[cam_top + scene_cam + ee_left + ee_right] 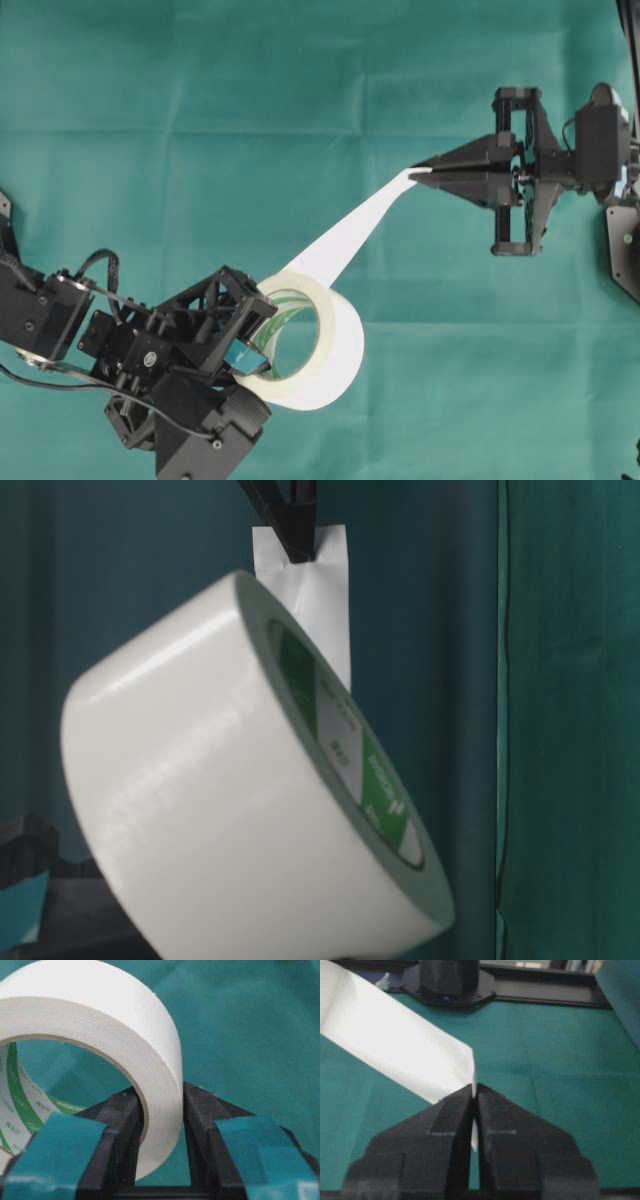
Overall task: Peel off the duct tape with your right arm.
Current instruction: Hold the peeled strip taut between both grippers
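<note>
The duct tape [322,345] is a white roll with green print inside its ring, held tilted above the green cloth at lower centre. My left gripper [262,352], with teal patches on its fingers, is shut on the roll's wall [160,1110], one finger inside the ring and one outside. A white strip [350,235] runs taut from the roll up and to the right. My right gripper [428,172], with plain black pointed fingers, is shut on the strip's end [470,1072]. In the table-level view the roll [230,800] fills the frame with the strip [320,590] rising behind it.
Green cloth [200,130] covers the whole table. The right arm's body [560,160] reaches in from the right edge. A black arm base [449,980] and a dark rail stand at the far side in the right wrist view.
</note>
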`<control>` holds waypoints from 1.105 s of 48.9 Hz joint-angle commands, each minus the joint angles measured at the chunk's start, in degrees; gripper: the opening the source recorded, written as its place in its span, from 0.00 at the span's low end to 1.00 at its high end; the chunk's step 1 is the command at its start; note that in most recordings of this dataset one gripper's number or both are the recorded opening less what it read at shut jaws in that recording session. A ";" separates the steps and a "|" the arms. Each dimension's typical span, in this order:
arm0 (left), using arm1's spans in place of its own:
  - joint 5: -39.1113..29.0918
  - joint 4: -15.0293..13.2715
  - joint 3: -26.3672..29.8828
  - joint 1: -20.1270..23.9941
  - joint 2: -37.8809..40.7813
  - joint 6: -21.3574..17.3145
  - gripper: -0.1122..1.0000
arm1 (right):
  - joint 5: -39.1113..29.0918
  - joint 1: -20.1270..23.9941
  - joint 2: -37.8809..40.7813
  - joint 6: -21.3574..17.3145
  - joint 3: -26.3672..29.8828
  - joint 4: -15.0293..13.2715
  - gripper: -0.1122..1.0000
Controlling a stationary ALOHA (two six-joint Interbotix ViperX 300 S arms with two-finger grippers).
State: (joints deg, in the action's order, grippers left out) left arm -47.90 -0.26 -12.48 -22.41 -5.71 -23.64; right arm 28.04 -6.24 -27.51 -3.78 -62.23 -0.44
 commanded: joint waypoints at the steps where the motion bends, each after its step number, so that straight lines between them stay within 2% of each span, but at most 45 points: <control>1: 0.09 -0.53 1.93 -4.04 -2.37 -0.44 0.29 | 0.26 -1.85 -0.79 0.00 0.18 0.35 0.01; 14: 1.58 -0.62 3.25 -5.71 -3.25 -3.16 0.29 | 0.26 -2.11 -0.79 -0.09 0.00 0.35 0.01; 27: 4.75 -0.53 2.90 -6.33 -4.66 -3.87 0.29 | 0.26 -2.11 -0.79 -0.18 -0.44 0.35 0.01; 37: 6.94 -0.53 2.29 -7.12 -5.45 -6.59 0.29 | 0.26 -2.20 -0.79 -0.18 -0.53 0.35 0.01; 54: 8.70 -0.53 1.32 -6.94 -5.80 -6.86 0.29 | 0.44 -2.20 -0.79 -0.26 -0.70 0.35 0.01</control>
State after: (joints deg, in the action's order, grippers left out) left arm -40.25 -0.26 -11.95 -25.66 -8.96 -30.67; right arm 28.21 -6.42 -27.86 -4.04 -63.19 -0.53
